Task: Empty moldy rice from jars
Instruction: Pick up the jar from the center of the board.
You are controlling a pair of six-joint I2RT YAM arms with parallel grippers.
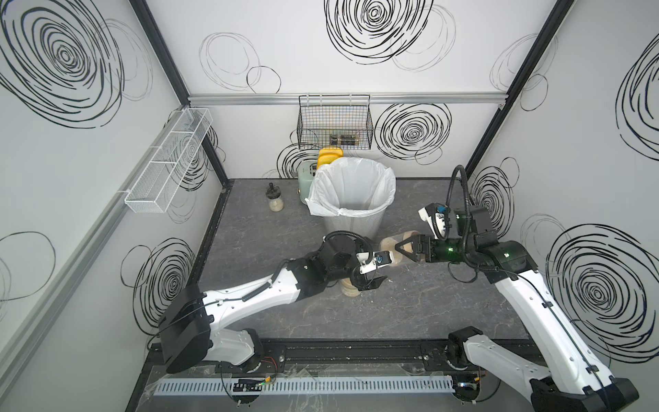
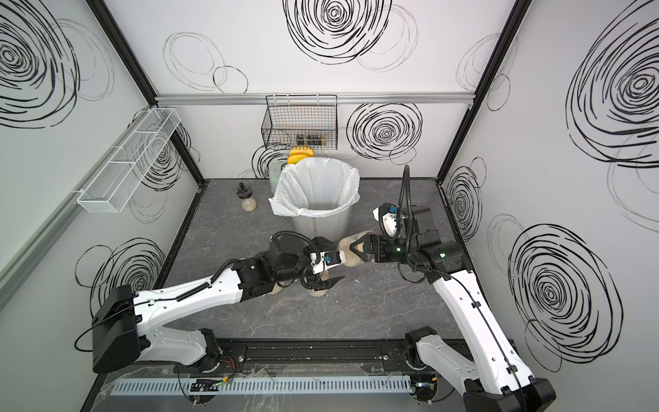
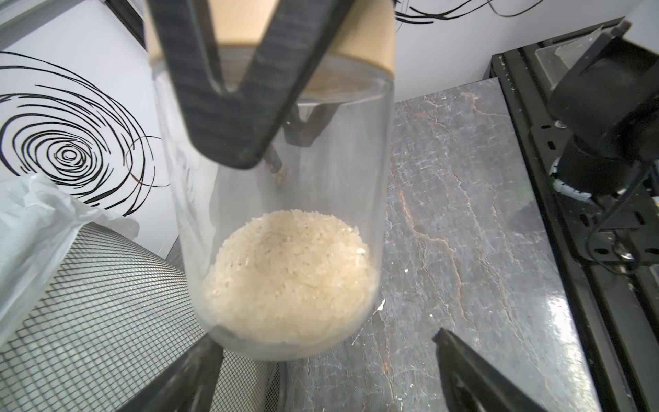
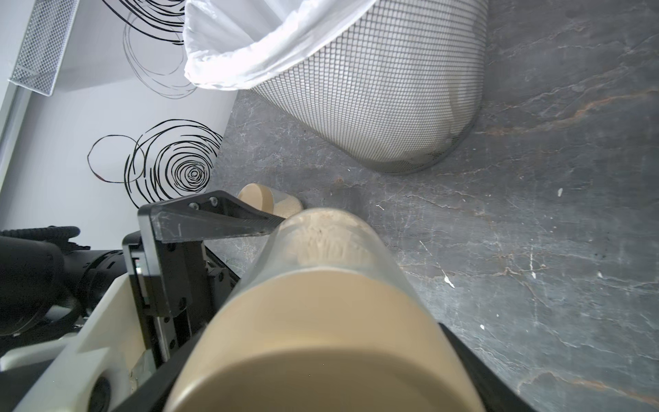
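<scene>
Swirl-marked walls enclose a dark marbled counter (image 1: 410, 314), with a lined mesh bin (image 1: 356, 228) at the back. We judge the task barely begun. The right end effector (image 1: 401, 249) grips a jar (image 3: 271, 199) aloft just in front of the bin, with its tan lid (image 4: 321, 342) on and moldy rice (image 3: 289, 274) heaped at the base. Its long axis lies roughly level, lid toward the right arm, base toward the left end effector (image 3: 324, 342), whose jaws stand open around it. Another jar (image 2: 318, 290) and a partly hidden third (image 2: 277, 288) wait beneath the left arm.
</scene>
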